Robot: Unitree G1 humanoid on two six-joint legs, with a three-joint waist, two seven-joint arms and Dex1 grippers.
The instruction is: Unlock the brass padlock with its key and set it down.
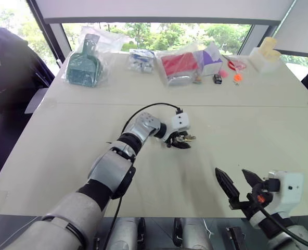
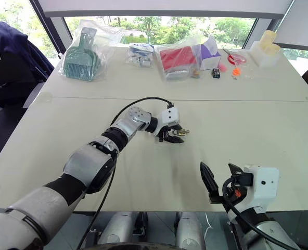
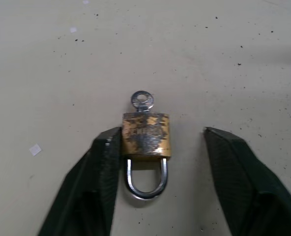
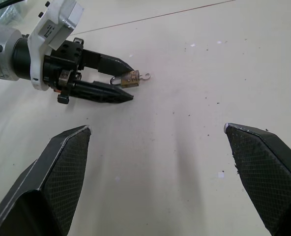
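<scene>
Lying flat on the bench (image 1: 247,125), the brass padlock (image 3: 145,134) sits between the half-open left claw (image 3: 158,147), one finger touching it; right claw (image 4: 158,130) gapes wide, empty

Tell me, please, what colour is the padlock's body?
Brass-yellow with dark worn patches on the brass padlock, clearest in the left wrist view.

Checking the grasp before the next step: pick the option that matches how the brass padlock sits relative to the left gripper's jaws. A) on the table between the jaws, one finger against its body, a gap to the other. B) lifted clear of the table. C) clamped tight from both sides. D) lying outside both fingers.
A: the brass padlock lies on the table, one finger against its side, a gap to the other.
</scene>
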